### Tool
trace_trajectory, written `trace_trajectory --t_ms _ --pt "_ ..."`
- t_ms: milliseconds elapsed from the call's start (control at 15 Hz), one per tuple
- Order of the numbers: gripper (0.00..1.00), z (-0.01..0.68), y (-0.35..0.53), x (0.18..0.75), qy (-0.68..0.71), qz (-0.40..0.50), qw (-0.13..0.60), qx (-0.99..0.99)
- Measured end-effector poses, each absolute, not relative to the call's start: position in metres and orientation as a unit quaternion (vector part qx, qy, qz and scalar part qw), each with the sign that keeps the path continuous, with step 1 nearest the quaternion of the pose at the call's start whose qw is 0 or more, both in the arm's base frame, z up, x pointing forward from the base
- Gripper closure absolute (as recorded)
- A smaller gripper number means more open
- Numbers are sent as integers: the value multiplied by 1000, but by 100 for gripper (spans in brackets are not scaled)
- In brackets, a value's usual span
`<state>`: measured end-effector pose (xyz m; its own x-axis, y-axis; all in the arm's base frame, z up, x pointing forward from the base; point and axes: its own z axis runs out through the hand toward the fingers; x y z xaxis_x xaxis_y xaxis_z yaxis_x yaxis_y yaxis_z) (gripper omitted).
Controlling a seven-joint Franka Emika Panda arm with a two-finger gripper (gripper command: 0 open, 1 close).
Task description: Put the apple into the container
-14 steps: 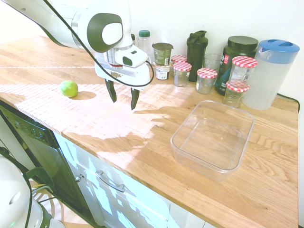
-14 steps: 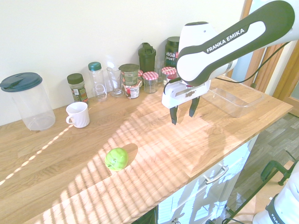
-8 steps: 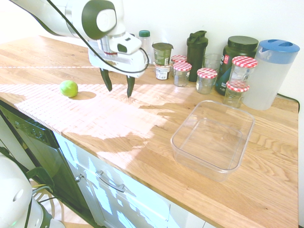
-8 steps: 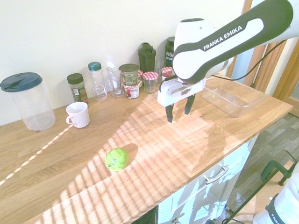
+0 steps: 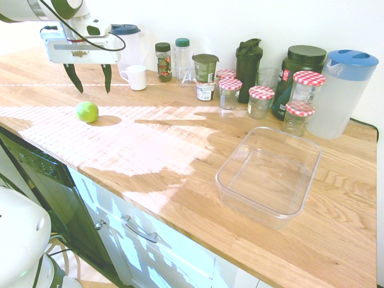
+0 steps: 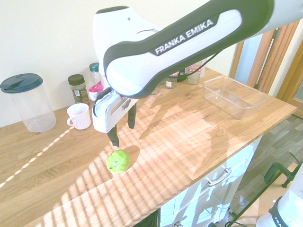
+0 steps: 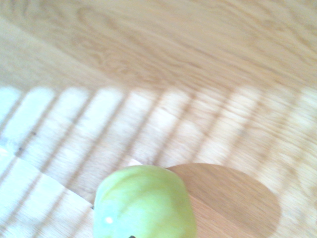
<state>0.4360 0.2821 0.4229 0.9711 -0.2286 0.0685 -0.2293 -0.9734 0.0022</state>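
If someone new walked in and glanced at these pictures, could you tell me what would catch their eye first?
Probably the bright yellow-green apple, alone on the sunlit wooden counter, with the white arm's tool hanging open just above it. Next, the large clear container sitting empty toward the other end of the counter. Behind it, along the wall, stands a row of jars with red-checked lids and a blue-lidded pitcher.

A sunlit wooden countertop (image 5: 180, 150) carries the green apple (image 5: 87, 111) near its front edge, the empty clear container (image 5: 269, 175) well apart, and along the wall a white mug (image 5: 135, 77), red-lidded jars (image 5: 261, 101) and a blue-lidded pitcher (image 5: 343, 93).
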Motion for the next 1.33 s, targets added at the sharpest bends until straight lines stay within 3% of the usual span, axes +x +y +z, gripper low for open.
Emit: trace_trajectory --t_ms 267,733,1333 --pt "0 400 311 444 -23 9 58 998" --pt "0 370 324 434 19 -46 87 995" --pt "0 346 338 428 34 -46 78 995"
